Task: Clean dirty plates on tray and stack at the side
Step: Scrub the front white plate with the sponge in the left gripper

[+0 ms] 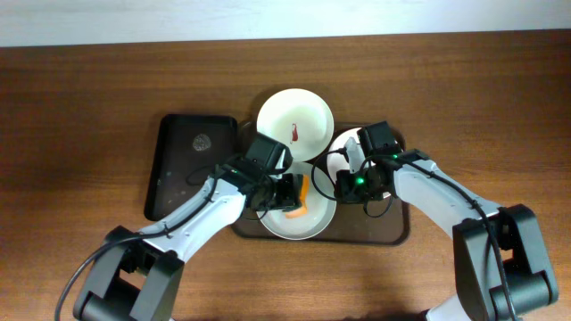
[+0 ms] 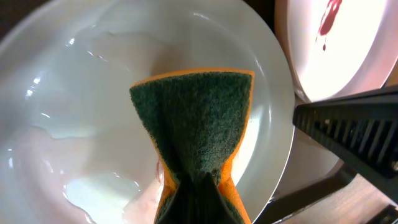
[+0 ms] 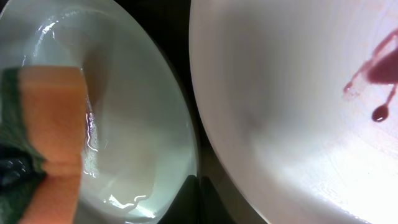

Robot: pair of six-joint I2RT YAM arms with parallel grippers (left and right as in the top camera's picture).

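The pale mint-green plate (image 1: pixel 308 227) lies at the front of the dark brown tray (image 1: pixel 384 234). It looks wet in the left wrist view (image 2: pixel 93 93) and the right wrist view (image 3: pixel 137 112). My left gripper (image 1: pixel 284 192) is shut on an orange sponge with a green scouring face (image 2: pixel 199 118) and presses it on this plate. My right gripper (image 3: pixel 199 202) is shut at the mint plate's right rim (image 1: pixel 343 185). A white plate (image 1: pixel 294 120) with a red smear lies at the tray's back. A second white plate (image 3: pixel 292 112) lies under my right arm (image 1: pixel 343 143).
A smaller black tray (image 1: pixel 192 165) lies left of the brown tray on the wooden table. The two arms sit close together over the brown tray. The right gripper's dark body (image 2: pixel 354 130) shows in the left wrist view next to the mint plate.
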